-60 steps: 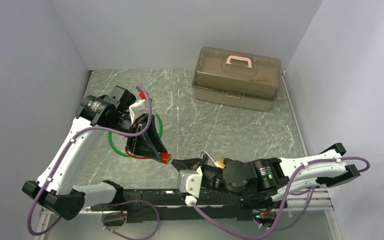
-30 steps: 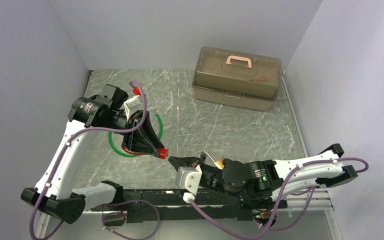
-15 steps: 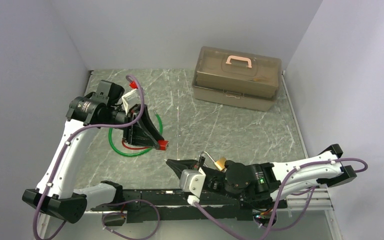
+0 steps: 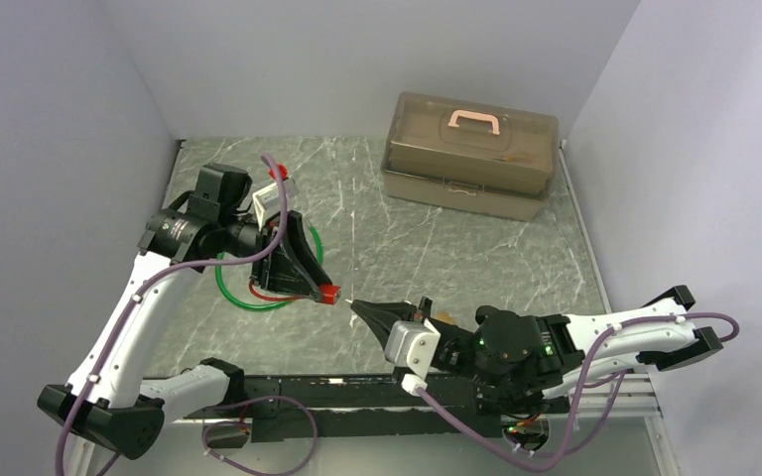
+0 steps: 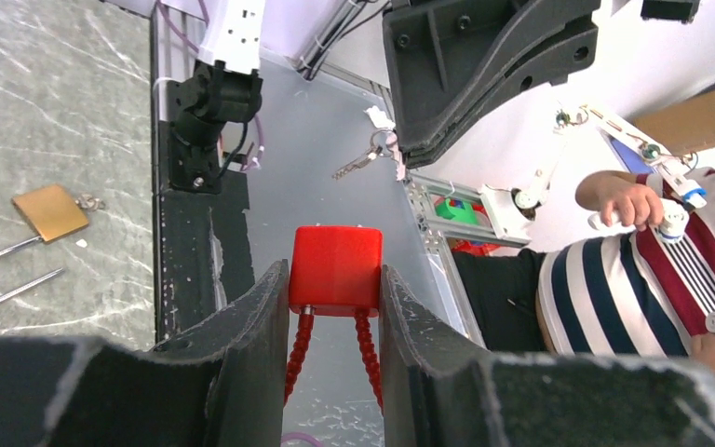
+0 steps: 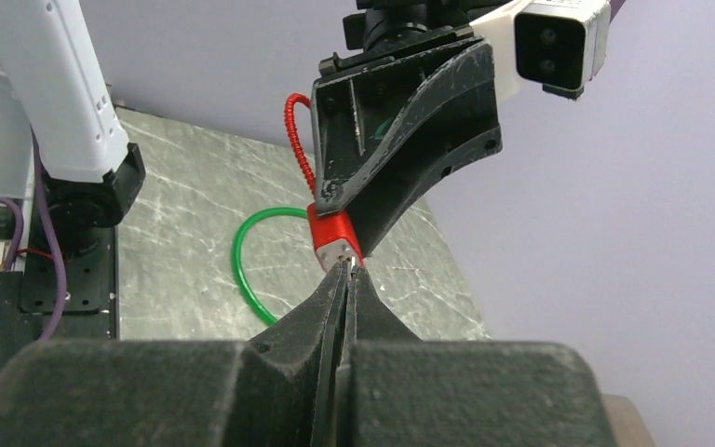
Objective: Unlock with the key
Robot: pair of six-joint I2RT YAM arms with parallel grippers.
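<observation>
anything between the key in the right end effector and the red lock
Nothing visible. The right end effector, shut on the key, points straight at the red lock gripped by the left end effector; only open air between.

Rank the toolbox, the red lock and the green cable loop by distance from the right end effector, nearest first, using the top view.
1. Red lock: just off the tip of the right end effector, to its left.
2. Green cable loop: farther left, at mid-depth.
3. Toolbox: far back, on the right.
</observation>
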